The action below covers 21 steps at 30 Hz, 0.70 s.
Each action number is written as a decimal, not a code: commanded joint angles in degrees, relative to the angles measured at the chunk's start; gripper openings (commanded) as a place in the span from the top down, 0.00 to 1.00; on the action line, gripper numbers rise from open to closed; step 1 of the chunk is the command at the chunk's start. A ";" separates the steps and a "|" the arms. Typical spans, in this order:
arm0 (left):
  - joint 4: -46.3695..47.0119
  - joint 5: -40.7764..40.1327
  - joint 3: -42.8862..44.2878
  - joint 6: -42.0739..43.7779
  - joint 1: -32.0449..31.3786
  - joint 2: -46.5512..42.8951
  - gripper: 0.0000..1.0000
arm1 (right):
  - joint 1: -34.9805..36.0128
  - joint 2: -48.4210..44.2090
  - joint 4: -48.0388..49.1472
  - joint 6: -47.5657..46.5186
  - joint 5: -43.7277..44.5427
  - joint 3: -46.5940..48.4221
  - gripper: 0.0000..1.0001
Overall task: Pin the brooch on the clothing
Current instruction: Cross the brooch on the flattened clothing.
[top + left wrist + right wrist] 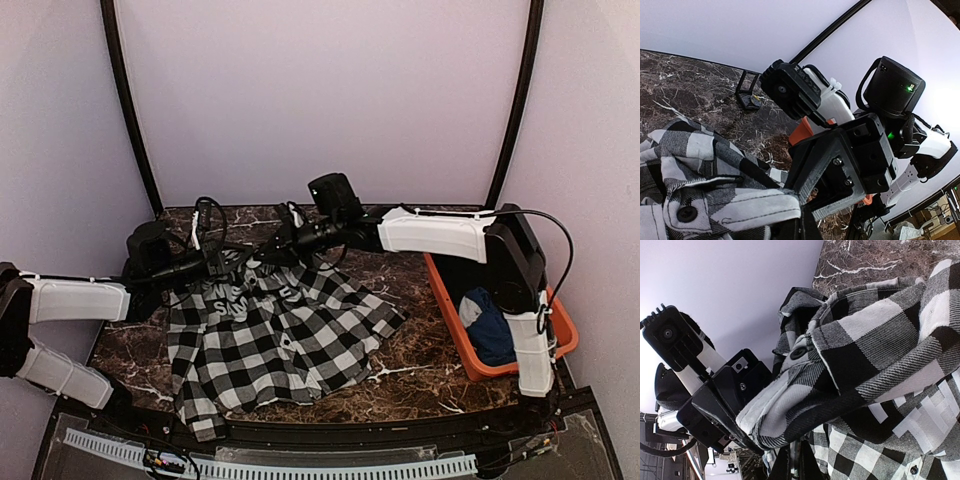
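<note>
Clothing is pinched at its top by left fingers and right fingers.

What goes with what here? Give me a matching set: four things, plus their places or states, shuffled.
Things:
1. shirt
2. bin
3. blue cloth
4. left hand

Places or states:
A. lying in the bin
B. shut on the shirt's top edge
C. at the right side of the table
D. spread out mid-table, top edge lifted

Pairs: 1-D, 2-C, 3-A, 4-B
</note>
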 commanded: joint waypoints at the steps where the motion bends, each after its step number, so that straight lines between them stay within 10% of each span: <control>1: 2.16 1.25 -1.03 -0.25 -0.28 0.07 0.99 | 0.25 1.54 0.98 -0.22 -1.48 2.76 1.00; 21: 1.82 1.26 -0.82 -0.40 -0.30 0.71 0.99 | 2.72 4.66 -8.62 -11.80 -5.77 11.22 1.00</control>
